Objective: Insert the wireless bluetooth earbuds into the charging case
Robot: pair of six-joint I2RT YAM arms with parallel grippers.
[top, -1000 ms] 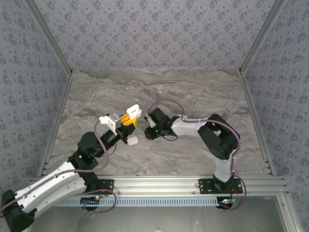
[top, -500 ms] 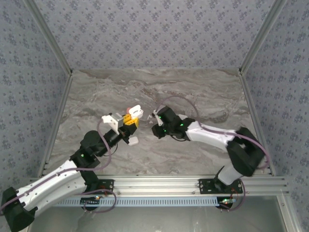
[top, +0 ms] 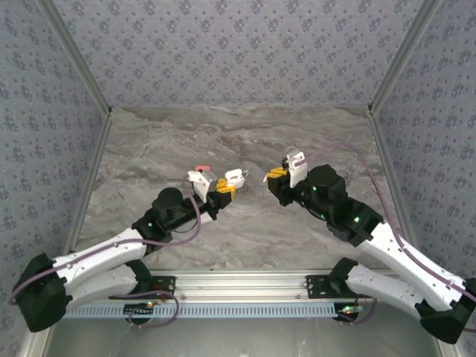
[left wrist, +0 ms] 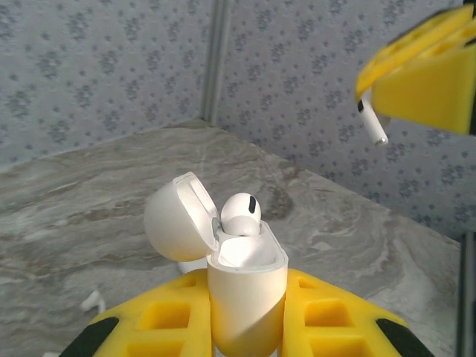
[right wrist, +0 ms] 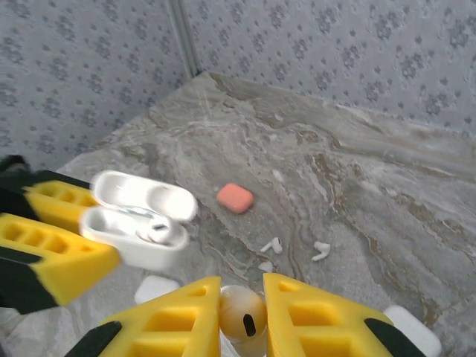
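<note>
**Q:** Left tool (left wrist: pixel 247 305) — state and load?
**A:** Closed on the charging case (left wrist: pixel 245 279), which is gripped low on its body between the two yellow fingers (left wrist: pixel 160 327). The case stands upright with its lid (left wrist: pixel 172 222) hinged fully back. From above, tool and case hang over the middle of the tabletop (top: pixel 149 141), clear of its surface.

**Q:** Contents of the case?
**A:** One white seated earbud (left wrist: pixel 240 214), its rounded head rising above the rim on the lid side.

**Q:** Right tool (right wrist: pixel 242 291)?
**A:** Closed on a second white earbud, the held earbud (right wrist: pixel 242 312), pinched between its own yellow fingertips. In the left wrist view the stem hangs below those fingers. This tool is in the air just right of the tabletop's centre. It faces the open case and is near it but not touching.

**Q:** Items lying on the tabletop?
**A:** An orange-red piece (right wrist: pixel 235 198), small and rounded, lies flat a little left of centre, toward the far edge. Several loose earbuds (right wrist: pixel 270 245), all white, are scattered near it — none touching it. A white rounded piece (right wrist: pixel 156 286) lies beside the right tool's fingers; whether it is a closed case cannot be told
</note>
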